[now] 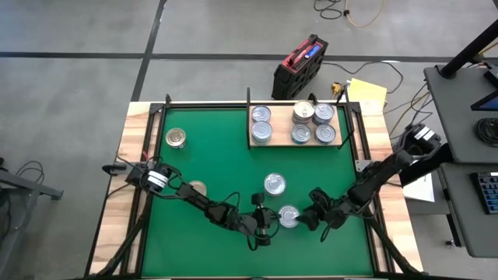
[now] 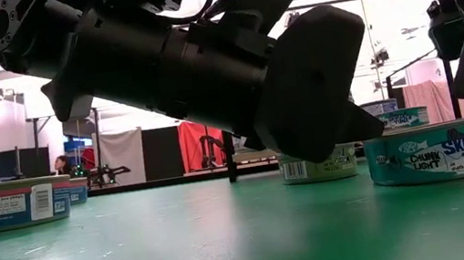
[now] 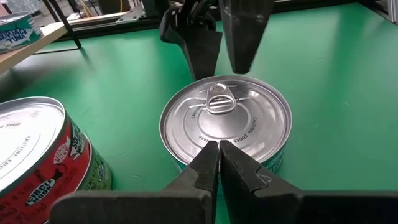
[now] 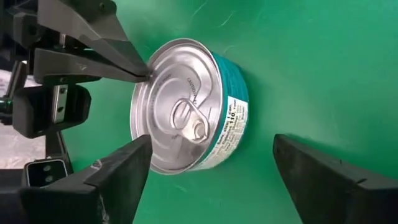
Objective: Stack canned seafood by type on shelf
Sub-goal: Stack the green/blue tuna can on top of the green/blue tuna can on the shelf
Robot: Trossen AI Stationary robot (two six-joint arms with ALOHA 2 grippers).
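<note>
The canned seafood is split: six tins sit on the shelf [image 1: 299, 143] at the far edge of the green mat [image 1: 210, 163], while a silvery-lidded tuna can [image 1: 289, 215] lies near the front between both arms. The left gripper [image 1: 268, 222], jaws closed, touches that can's rim; the right gripper [image 4: 205, 165], jaws wide open, is beside it without gripping. Another can [image 1: 274, 184] stands just behind, a gold-lidded tin [image 1: 177, 138] well apart to the left. A red-labelled can [image 3: 37, 155] sits beside the left arm. Beyond the worktop, a red-and-black case [image 1: 299, 66] and cables rest on grey floor.
</note>
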